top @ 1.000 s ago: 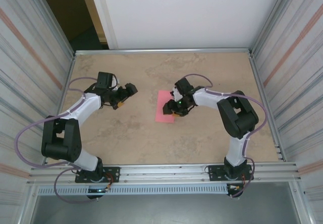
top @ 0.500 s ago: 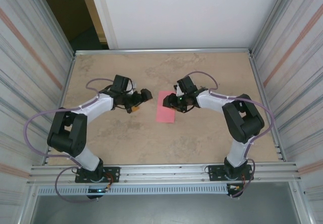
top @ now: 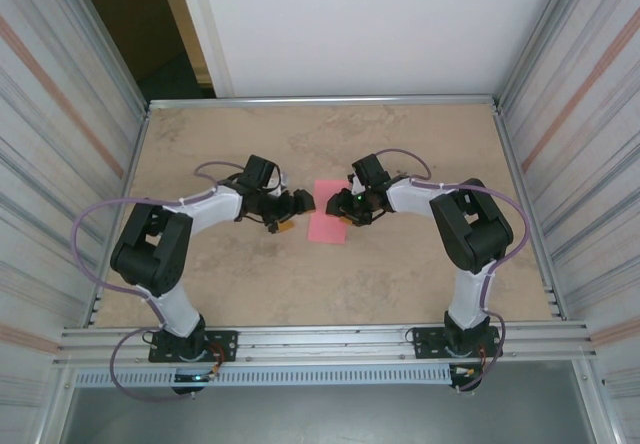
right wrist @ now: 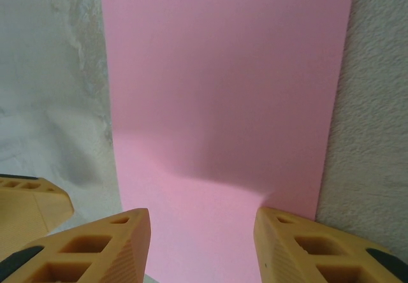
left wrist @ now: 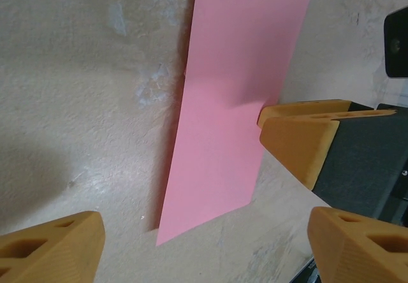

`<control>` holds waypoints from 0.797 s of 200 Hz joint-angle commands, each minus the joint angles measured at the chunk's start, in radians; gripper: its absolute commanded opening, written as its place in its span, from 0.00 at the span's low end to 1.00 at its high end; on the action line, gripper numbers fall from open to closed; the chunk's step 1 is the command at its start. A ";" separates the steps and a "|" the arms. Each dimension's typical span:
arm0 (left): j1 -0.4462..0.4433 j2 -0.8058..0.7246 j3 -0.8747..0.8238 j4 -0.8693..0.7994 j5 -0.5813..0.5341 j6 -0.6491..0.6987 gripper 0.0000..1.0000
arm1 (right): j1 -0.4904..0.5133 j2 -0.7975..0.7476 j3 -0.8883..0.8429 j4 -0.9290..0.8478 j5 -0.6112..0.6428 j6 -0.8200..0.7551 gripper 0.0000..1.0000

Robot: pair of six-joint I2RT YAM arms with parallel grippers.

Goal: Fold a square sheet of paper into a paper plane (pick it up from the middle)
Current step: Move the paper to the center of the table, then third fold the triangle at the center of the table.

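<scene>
Pink-red sheet of paper (top: 325, 214) lies flat at the middle of the table (top: 420, 144), showing as a narrow rectangle whose long axis runs from the far side toward the near side, slightly tilted. It sits between the 2 grippers. The right gripper (top: 344, 207) is the nearer one: its jaws are spread apart with nothing between them, over the sheet's right edge, and 1 fingertip (left wrist: 271, 118) seems to touch it. The left gripper (top: 299, 204) hangs just beside the left edge, jaws wide apart and holding nothing. Both arms reach inward, low, wrists facing each other across the sheet.
</scene>
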 commanded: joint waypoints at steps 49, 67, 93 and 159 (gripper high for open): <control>-0.021 0.063 0.047 -0.025 0.045 0.040 0.53 | -0.019 0.052 -0.019 -0.051 0.007 -0.034 0.44; -0.024 0.082 0.062 -0.032 0.049 0.049 0.49 | -0.019 0.054 -0.019 -0.051 0.006 -0.034 0.44; -0.028 0.108 0.087 -0.050 0.047 0.067 0.46 | -0.019 0.056 -0.021 -0.051 0.003 -0.034 0.44; -0.028 0.154 0.124 -0.061 0.065 0.098 0.42 | -0.019 0.060 -0.021 -0.048 0.001 -0.034 0.43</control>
